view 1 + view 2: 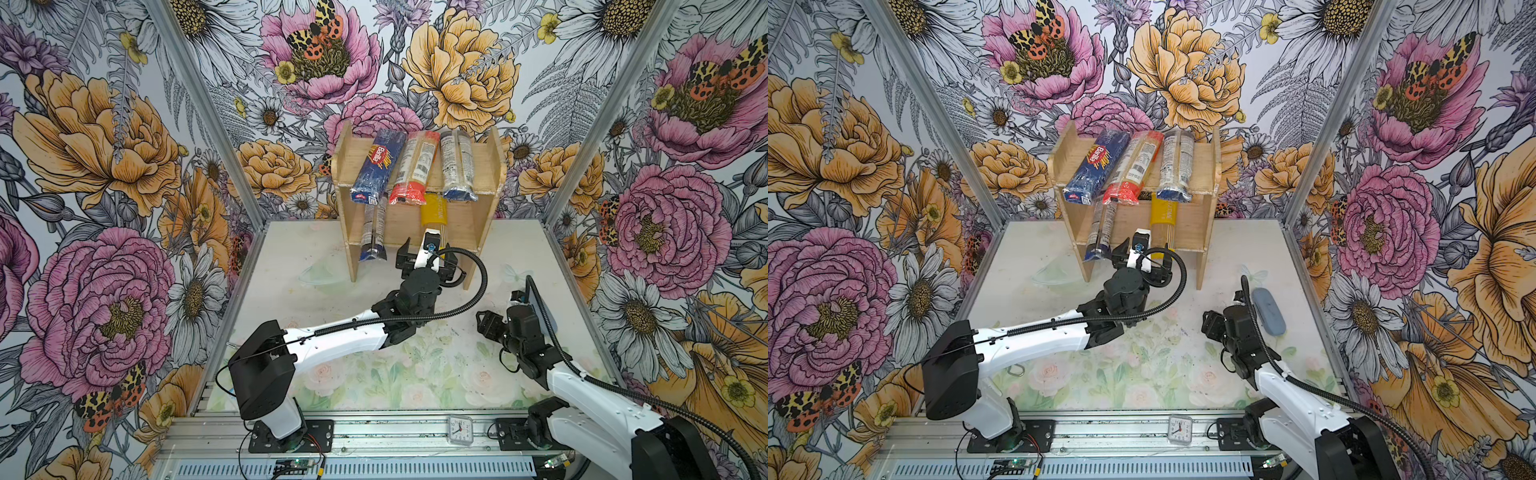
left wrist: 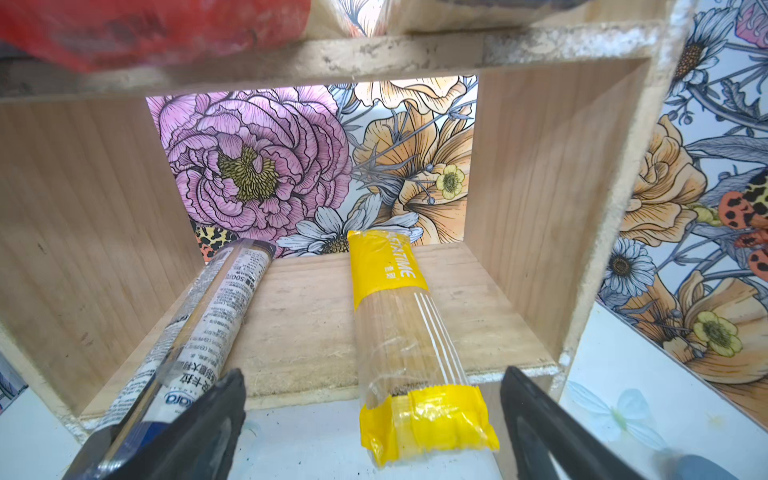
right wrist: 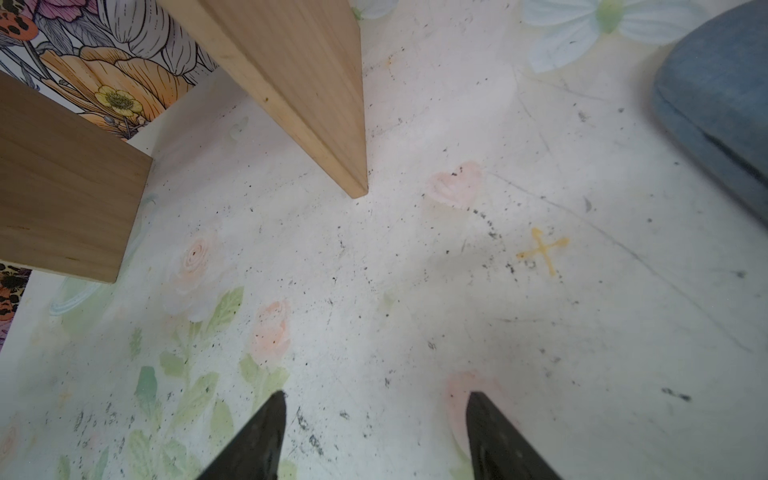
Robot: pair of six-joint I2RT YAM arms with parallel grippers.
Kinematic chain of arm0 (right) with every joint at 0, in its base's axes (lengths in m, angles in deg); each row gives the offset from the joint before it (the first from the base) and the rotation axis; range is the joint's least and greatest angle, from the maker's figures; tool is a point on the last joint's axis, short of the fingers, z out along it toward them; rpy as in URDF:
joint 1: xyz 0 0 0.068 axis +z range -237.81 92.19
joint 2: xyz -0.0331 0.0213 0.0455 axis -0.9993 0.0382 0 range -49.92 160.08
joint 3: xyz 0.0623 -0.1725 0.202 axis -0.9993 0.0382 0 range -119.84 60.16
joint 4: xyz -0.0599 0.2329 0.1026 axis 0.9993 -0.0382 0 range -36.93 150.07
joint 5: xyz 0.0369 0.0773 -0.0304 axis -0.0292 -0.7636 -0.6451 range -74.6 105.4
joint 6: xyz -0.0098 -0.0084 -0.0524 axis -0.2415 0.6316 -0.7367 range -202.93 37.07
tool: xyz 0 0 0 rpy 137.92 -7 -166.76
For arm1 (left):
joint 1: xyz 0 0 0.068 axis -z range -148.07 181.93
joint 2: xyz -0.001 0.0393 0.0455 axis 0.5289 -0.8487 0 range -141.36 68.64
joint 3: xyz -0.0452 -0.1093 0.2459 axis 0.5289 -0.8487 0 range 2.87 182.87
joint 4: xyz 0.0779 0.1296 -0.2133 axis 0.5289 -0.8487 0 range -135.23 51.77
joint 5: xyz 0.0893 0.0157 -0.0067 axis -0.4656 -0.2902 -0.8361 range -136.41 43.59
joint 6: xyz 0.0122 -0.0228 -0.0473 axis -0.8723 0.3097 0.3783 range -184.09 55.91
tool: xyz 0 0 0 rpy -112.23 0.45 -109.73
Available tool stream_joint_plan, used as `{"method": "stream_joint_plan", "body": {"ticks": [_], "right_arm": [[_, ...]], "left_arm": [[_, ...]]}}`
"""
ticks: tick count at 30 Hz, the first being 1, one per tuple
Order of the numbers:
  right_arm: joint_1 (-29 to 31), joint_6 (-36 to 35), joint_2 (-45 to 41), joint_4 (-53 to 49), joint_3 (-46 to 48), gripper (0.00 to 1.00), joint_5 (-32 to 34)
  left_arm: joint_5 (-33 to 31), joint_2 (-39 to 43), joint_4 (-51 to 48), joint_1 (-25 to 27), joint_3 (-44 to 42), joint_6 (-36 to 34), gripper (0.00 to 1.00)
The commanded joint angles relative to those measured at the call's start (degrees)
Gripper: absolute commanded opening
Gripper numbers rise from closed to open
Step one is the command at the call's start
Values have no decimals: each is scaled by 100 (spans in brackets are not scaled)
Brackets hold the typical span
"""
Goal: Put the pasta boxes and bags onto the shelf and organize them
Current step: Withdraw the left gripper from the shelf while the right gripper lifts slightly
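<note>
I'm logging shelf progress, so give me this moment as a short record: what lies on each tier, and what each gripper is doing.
Upper tier of light-wood shelf: dark blue Barilla box, red-ended bag, dark-ended grey-labelled bag
Lower tier: second dark-ended grey-labelled bag, yellow-ended bag
Left gripper: open, jaws astride the yellow-ended bag's near end
Right gripper: open, empty, over the table
Loose item: grey-blue oval object, at the right

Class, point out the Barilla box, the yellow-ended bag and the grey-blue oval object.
Barilla box [image 1: 379, 156]: a top view, its logo.
yellow-ended bag [image 2: 403, 332]: left wrist view, its clear middle.
grey-blue oval object [image 1: 1269, 311]: a top view, middle of its top.
</note>
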Motion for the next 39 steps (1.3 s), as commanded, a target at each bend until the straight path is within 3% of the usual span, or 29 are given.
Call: {"method": "stream_joint_plan", "body": {"ticks": [1,19,31,39], "right_arm": [[-23,140,-143,108,47,69,-97],[-8,153,-227,90,-33,69,-385],[-15,135,-161,75,-71,69,-439],[-15,-339,75,29,-304,69,-962]], "left_arm": [[353,349,-244,61,-206,210,95],[544,1604,-1105,73,-1471,880,99],[827,2014,-1337,11,-2021,1183,99],[1036,2112,-1516,-23,-2220,1324,99]]}}
